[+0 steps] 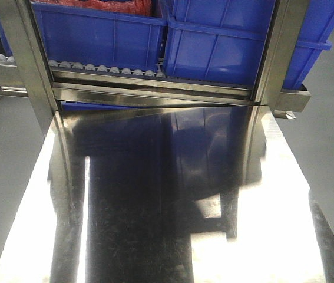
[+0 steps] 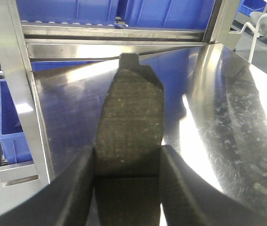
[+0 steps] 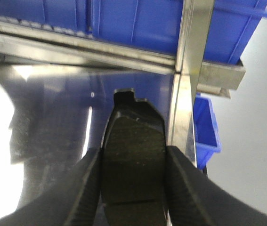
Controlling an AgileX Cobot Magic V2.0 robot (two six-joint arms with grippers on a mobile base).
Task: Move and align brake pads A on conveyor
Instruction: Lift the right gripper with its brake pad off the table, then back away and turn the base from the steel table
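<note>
In the left wrist view my left gripper [image 2: 127,162] is shut on a dark grey brake pad [image 2: 131,117] with a groove across its middle, held lengthwise above the shiny steel table [image 2: 227,132]. In the right wrist view my right gripper [image 3: 132,162] is shut on a second brake pad [image 3: 133,146], also held above the steel table [image 3: 53,117], near its right post. The roller conveyor is in view at the table's far edge. Neither gripper nor any pad shows in the front view.
A steel rack with upright posts [image 1: 22,65] stands at the table's far edge and carries blue plastic bins [image 1: 225,41] on rollers. Another blue bin [image 2: 11,122] sits low on the left, and one [image 3: 207,127] low on the right. A white chair [image 2: 265,23] stands far right.
</note>
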